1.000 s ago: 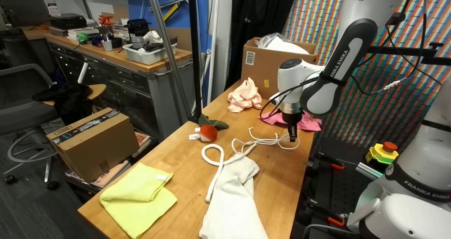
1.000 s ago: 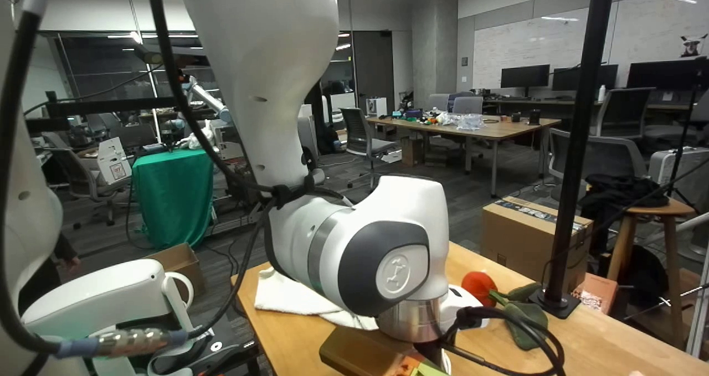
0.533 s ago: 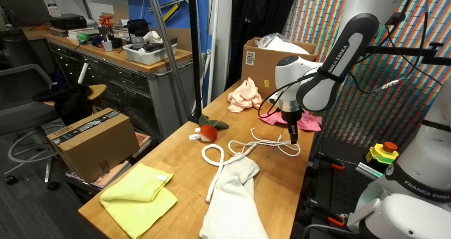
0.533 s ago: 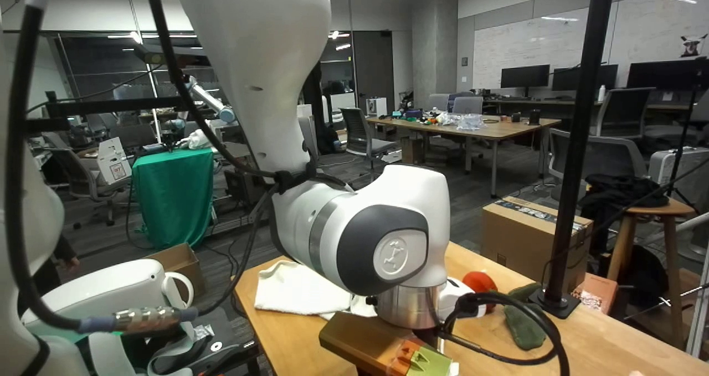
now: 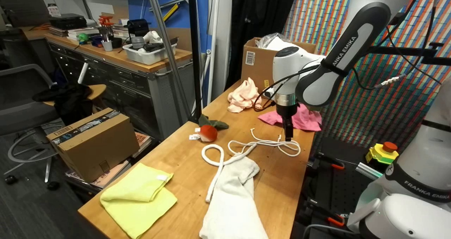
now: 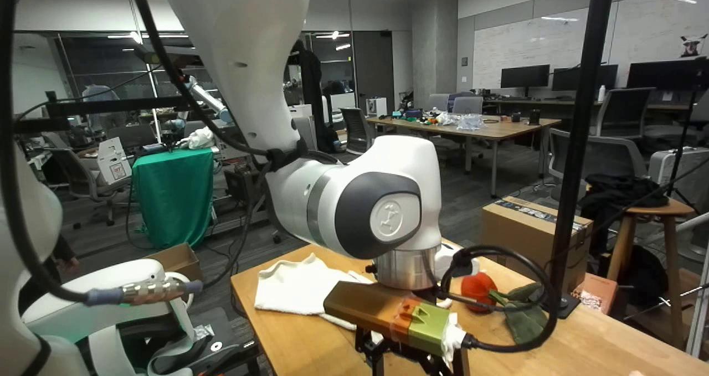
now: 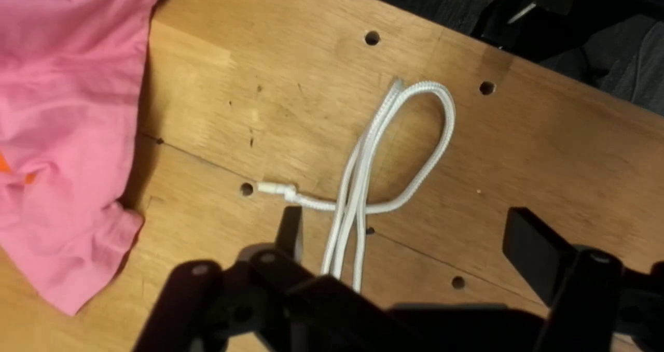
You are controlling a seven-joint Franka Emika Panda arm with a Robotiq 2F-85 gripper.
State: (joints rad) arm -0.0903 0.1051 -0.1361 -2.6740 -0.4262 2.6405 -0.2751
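white cord [image 7: 367, 155], looped on table [image 7: 519, 160], below widely parted jaws, seen between them

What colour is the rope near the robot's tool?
The rope is white. You can see it best in the wrist view.

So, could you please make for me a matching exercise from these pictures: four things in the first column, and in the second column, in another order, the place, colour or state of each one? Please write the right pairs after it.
Column one
1. jaws
2. rope
3. yellow cloth
4. red button

Column two
A. on a yellow base, off the table
B. wide apart, over the table
C. white, with a loop, lying on the table
D. folded over on itself

Right pairs: 1-B, 2-C, 3-D, 4-A.
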